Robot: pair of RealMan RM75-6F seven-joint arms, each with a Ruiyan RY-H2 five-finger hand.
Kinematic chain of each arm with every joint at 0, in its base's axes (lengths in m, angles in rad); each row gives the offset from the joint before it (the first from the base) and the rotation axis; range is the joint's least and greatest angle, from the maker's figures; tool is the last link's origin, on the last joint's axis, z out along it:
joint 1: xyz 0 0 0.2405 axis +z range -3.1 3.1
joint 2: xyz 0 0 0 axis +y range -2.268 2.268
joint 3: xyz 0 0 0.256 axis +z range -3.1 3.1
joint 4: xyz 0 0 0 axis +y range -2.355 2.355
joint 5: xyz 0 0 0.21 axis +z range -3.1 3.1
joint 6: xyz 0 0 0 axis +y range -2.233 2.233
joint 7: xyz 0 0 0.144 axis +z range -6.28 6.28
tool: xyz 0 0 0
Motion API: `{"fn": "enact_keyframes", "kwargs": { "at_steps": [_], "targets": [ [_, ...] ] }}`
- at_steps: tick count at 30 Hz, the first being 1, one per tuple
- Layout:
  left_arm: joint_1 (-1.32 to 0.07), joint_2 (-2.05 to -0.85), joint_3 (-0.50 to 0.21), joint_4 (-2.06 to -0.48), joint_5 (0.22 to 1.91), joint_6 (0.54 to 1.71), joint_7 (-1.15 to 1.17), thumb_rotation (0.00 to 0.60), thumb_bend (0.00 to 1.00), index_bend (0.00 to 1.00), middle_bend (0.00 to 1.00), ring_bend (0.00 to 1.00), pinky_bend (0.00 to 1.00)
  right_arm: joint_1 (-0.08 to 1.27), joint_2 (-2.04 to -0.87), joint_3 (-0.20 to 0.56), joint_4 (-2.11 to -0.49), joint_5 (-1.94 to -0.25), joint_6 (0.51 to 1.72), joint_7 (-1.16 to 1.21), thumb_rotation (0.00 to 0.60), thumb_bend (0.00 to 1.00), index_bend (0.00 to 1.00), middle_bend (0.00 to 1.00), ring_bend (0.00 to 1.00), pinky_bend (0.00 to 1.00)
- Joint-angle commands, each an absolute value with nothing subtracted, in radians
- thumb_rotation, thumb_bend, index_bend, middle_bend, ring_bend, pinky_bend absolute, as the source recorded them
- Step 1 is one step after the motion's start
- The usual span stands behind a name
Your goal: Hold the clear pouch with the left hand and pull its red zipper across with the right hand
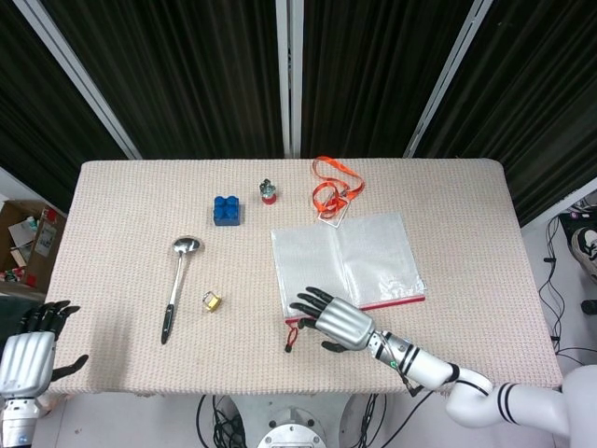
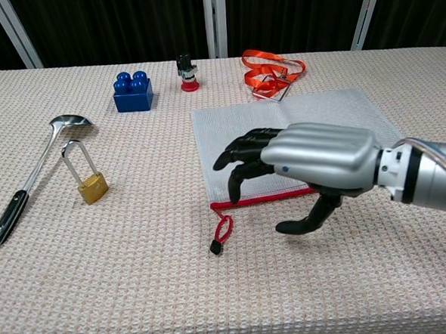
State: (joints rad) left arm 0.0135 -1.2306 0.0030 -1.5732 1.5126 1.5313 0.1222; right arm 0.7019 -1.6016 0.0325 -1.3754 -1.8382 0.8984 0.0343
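Hovering empty-fingered over the clear pouch (image 2: 244,139), right robot hand (image 2: 313,161); only head view shows left robot hand (image 1: 28,359), released.

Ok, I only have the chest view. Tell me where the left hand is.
Observer: In the head view the left hand hangs off the near-left corner of the table, fingers apart, holding nothing, far from the clear pouch.
Operator: Now give me the right hand from above.
Observer: The right hand is over the pouch's near-left corner, fingers spread, fingertips close to the red pull loop; it grips nothing.
Operator: Check the zipper's end behind my hand.
Observer: The red zipper runs uncovered to the pouch's near-right corner.
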Motion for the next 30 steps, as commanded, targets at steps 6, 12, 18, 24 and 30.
{"fn": "enact_keyframes", "kwargs": {
  "at_steps": [6,12,18,24,30],
  "targets": [
    [0.007,-1.240,-0.001,-1.548,1.505,1.520,0.099,0.600,0.09,0.22,0.16,0.13,0.14,0.752,-1.738,0.013,-1.235,-1.837,0.921,0.028,0.600,0.27,0.36,0.09,0.00,0.00],
    [0.008,-1.245,-0.001,-1.530,1.502,1.520,0.081,0.600,0.09,0.22,0.16,0.13,0.14,0.769,-1.782,-0.004,-1.178,-1.832,0.949,0.046,0.600,0.30,0.41,0.10,0.00,0.00],
    [0.010,-1.251,-0.001,-1.515,1.502,1.524,0.067,0.600,0.09,0.22,0.16,0.13,0.14,0.777,-1.801,-0.015,-1.154,-1.816,0.964,0.053,0.600,0.32,0.44,0.10,0.00,0.00],
    [0.009,-1.257,-0.002,-1.502,1.505,1.525,0.056,0.600,0.09,0.22,0.16,0.13,0.14,0.784,-1.818,-0.023,-1.138,-1.802,0.976,0.054,0.600,0.33,0.48,0.12,0.00,0.00],
    [0.008,-1.262,-0.002,-1.491,1.509,1.529,0.044,0.600,0.09,0.22,0.16,0.13,0.14,0.795,-1.838,-0.030,-1.115,-1.793,0.984,0.058,0.600,0.34,0.53,0.14,0.00,0.00]
  ]
}}
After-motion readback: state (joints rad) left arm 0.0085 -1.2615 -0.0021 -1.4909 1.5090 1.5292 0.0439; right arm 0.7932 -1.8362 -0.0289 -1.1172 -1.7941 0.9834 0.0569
